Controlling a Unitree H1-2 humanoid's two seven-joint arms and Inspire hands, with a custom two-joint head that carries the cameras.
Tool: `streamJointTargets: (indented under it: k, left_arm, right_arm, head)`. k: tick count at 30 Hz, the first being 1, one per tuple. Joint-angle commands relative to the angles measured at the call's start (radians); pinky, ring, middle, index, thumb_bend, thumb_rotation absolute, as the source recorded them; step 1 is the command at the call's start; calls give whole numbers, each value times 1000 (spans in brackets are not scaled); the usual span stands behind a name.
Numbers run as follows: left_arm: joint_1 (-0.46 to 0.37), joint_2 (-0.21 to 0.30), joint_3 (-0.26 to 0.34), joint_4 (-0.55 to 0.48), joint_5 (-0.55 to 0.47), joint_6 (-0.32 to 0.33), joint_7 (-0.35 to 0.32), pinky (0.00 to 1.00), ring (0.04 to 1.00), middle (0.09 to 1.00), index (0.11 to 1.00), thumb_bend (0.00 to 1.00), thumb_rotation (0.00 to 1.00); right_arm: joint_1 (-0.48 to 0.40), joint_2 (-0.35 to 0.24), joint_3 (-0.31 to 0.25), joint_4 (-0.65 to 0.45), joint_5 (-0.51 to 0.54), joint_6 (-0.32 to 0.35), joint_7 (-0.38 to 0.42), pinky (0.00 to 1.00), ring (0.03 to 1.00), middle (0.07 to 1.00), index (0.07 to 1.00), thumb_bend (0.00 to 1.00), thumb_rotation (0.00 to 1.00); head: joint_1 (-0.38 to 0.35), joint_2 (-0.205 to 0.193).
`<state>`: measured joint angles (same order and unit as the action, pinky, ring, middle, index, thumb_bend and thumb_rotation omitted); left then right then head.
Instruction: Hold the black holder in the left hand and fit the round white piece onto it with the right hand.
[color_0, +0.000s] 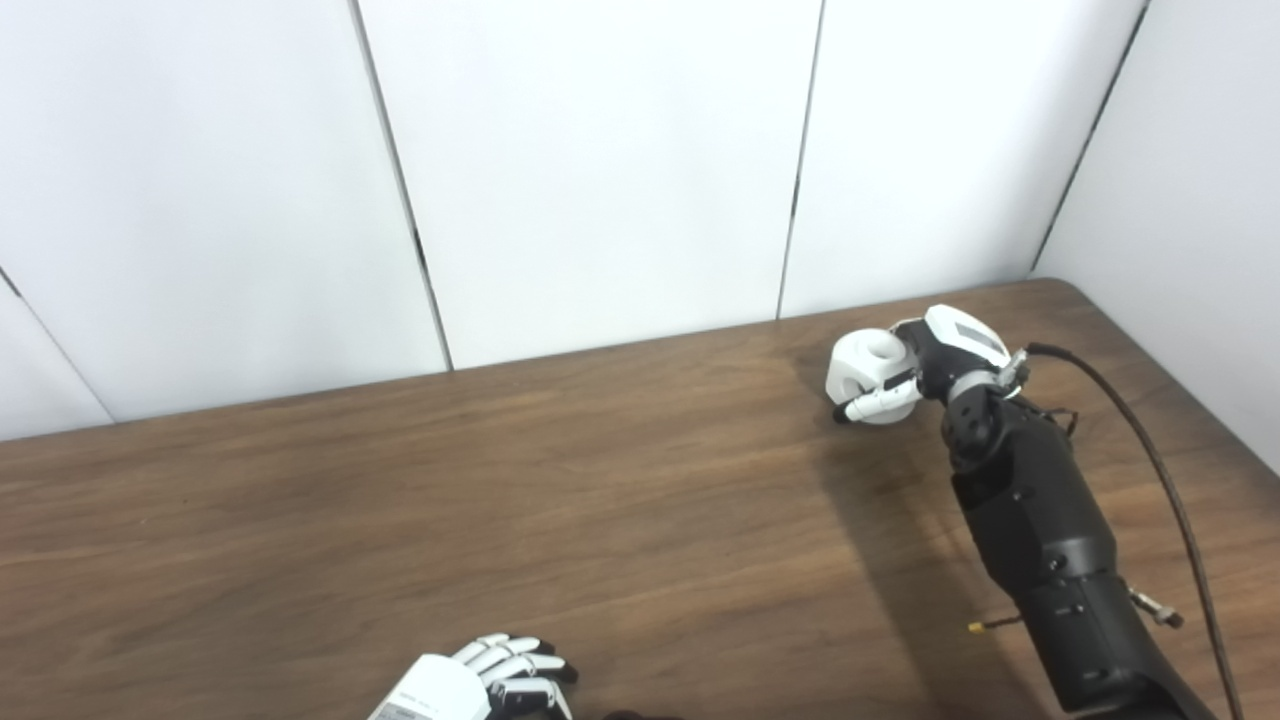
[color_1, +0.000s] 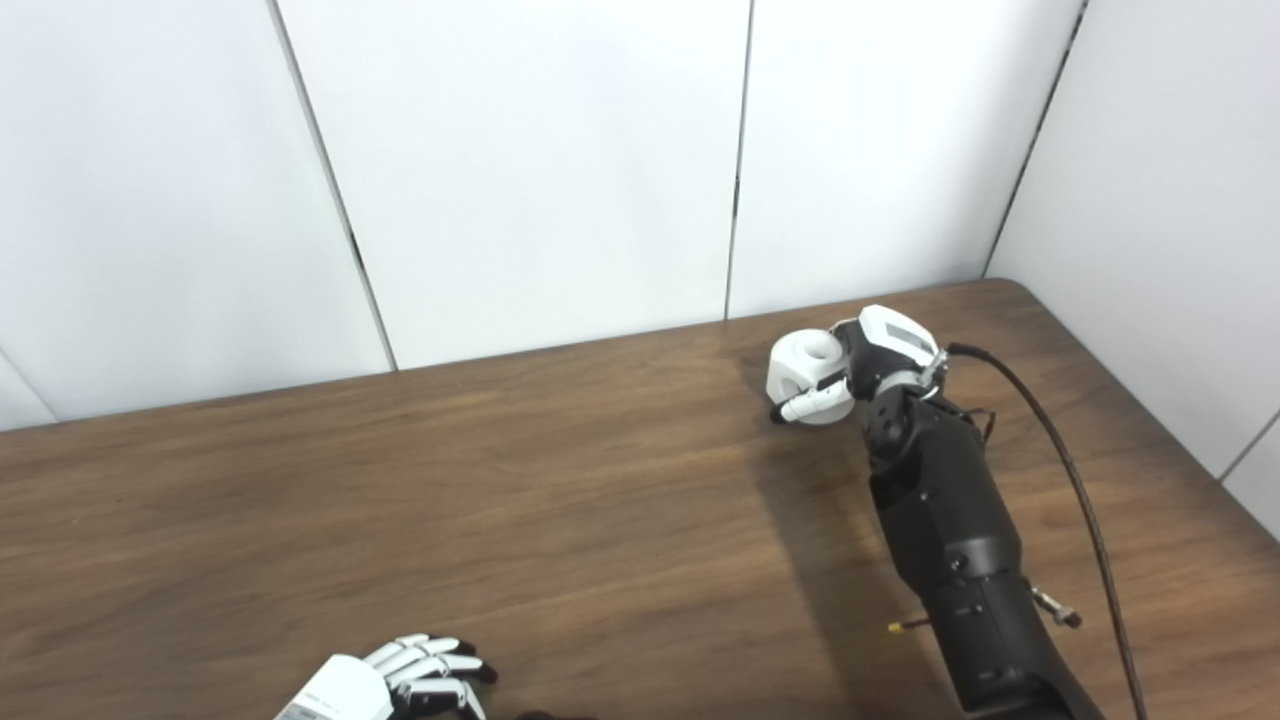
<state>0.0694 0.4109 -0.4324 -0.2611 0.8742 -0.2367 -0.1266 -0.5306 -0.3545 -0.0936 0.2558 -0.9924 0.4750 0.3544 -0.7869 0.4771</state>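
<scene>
1. The round white piece (color_0: 868, 372) with a hole in its top is at the far right part of the table, near the back edge. It is in the grasp of the right hand.
2. The long brown wooden table (color_0: 500, 520) fills the lower half of both views. Its grain runs from side to side.
3. The white wall panels (color_0: 600, 170) with thin dark seams stand behind the table.
4. The black right arm (color_0: 1050, 560) comes up from the bottom right. It casts a dark shadow on the wood to its left.
5. A thin black cable (color_0: 1150, 450) curves from the wrist down along the right side of the arm.
6. The right hand (color_0: 930, 365) is white and black. Its fingers (color_0: 880, 400) wrap around the white piece and hold it.
7. The left hand (color_1: 400, 680) is white with dark fingertips and sits at the bottom edge, well apart from the right hand. Its fingers are stretched out. I cannot tell if it holds something, because the edge of the picture cuts it off.
8. A small dark shape (color_0: 625, 714) shows just beside the left hand at the bottom edge. It is too cut off to tell what it is.
</scene>
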Motion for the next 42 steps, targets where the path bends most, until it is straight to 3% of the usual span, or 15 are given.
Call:
streamJointTargets:
  k: [1, 13, 15, 17, 18, 21, 27, 36, 42]
  left_arm:
    - [57, 55, -6, 52, 68, 49, -88, 820, 821, 751, 485, 519, 46]
    - [70, 60, -8, 19, 68, 72, -123, 847, 837, 763, 486, 519, 45]
    - [72, 60, -8, 13, 68, 75, -128, 849, 837, 764, 486, 519, 45]
    - [74, 60, -7, 5, 67, 83, -140, 856, 839, 766, 486, 519, 45]
    - [75, 60, -6, 3, 65, 84, -142, 858, 840, 767, 486, 519, 45]
    - [77, 61, -5, 0, 62, 85, -143, 861, 841, 768, 486, 518, 45]
    - [79, 61, -8, -7, 63, 92, -152, 870, 847, 773, 486, 518, 45]
    - [78, 51, -16, -27, 78, 118, -174, 866, 849, 775, 486, 518, 45]
    - [81, 41, -25, -52, 89, 137, -198, 866, 850, 776, 486, 518, 45]
  right_arm:
    - [-35, -22, -10, -36, -13, -5, -30, 948, 966, 899, 712, 849, 343]
    - [-24, -26, -2, -54, -12, -5, -27, 944, 963, 892, 699, 831, 343]
    - [-18, -36, 13, -57, 2, -6, -36, 934, 959, 884, 656, 809, 332]
    - [-13, -45, 27, -58, 21, -6, -52, 929, 951, 877, 569, 719, 278]
    - [-9, -47, 31, -60, 31, -7, -62, 935, 948, 875, 522, 601, 206]
    - [-2, -48, 39, -63, 57, -7, -100, 944, 940, 865, 493, 533, 159]
    - [1, -62, 63, -61, 101, -8, -146, 945, 927, 834, 485, 521, 146]
    - [15, -86, 81, -83, 138, -7, -140, 956, 931, 831, 486, 521, 146]
    - [93, -97, 92, -237, 146, -6, -85, 962, 921, 836, 486, 521, 147]
  head:
    - [1, 5]
    - [2, 18]
    - [3, 20]
    - [4, 22]
    - [5, 26]
    - [5, 28]
    - [11, 32]
    - [44, 44]
    - [108, 69]
